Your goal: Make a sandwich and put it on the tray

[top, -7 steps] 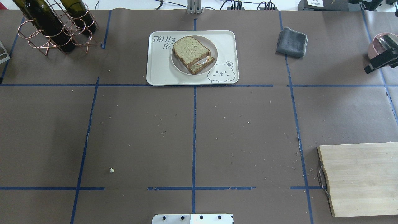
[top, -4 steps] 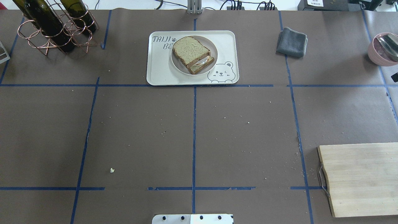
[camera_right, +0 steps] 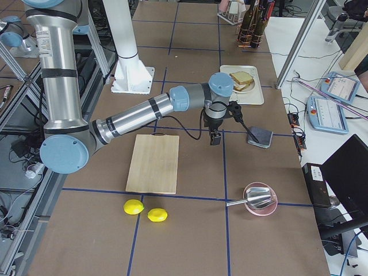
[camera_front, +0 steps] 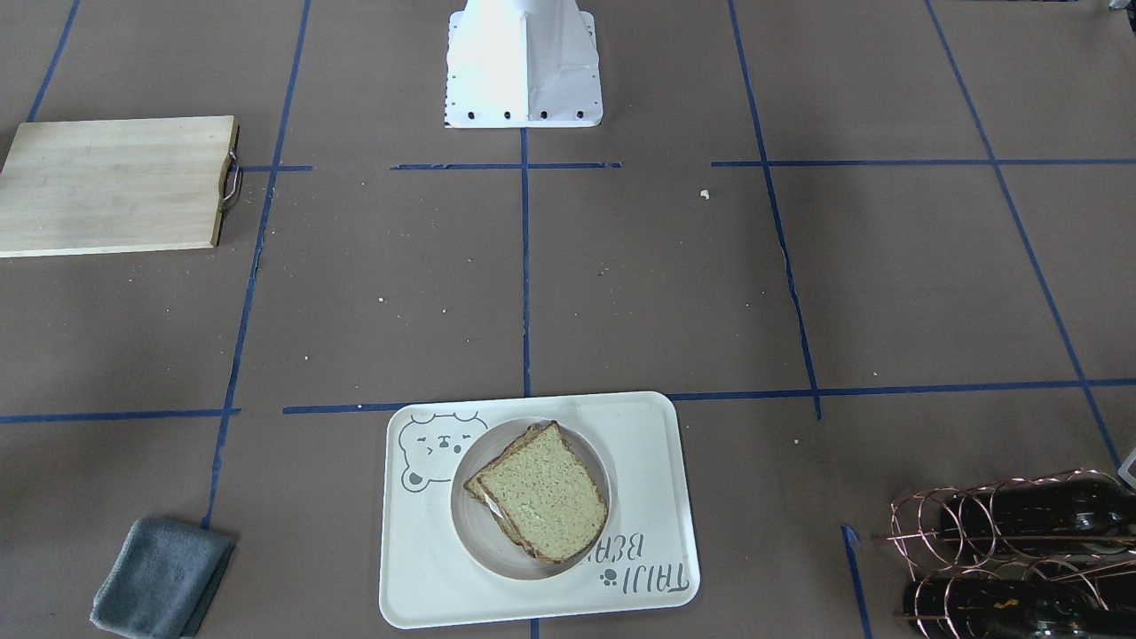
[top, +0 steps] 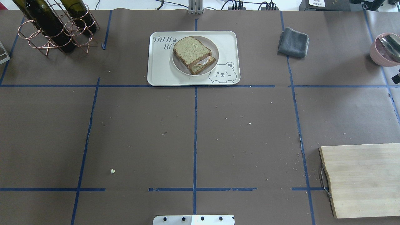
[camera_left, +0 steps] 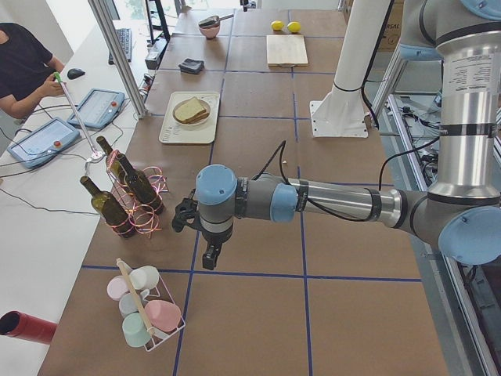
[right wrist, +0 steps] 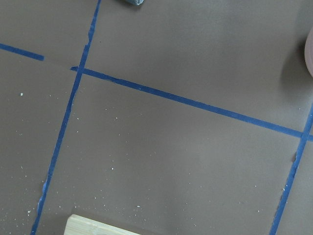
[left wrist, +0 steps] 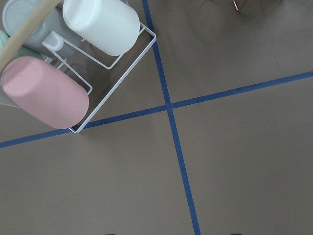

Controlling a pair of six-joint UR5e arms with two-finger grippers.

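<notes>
The sandwich [top: 192,53], two brown-crusted bread slices with white egg showing between them, lies on a round white plate on the cream bear tray [top: 159,75] at the table's far middle. It also shows in the front-facing view [camera_front: 543,493] on the tray [camera_front: 417,568]. Neither gripper is near it. My left gripper [camera_left: 208,255] hangs above the table next to the bottle rack, far from the tray. My right gripper [camera_right: 214,138] hangs above the table between the cutting board and the grey cloth. Both are open.
A copper rack with wine bottles [top: 53,28] stands at the far left. A grey cloth [top: 293,42] and a pink bowl with a spoon [top: 386,50] are at the far right. A wooden cutting board [top: 362,178] lies near right. A cup rack [camera_left: 145,313] and two lemons [camera_right: 146,211] are at the table's ends.
The right gripper, earlier over the pink bowl at the overhead view's right edge, has moved out to the right. Only a dark sliver remains there. The sandwich and tray have not moved.
</notes>
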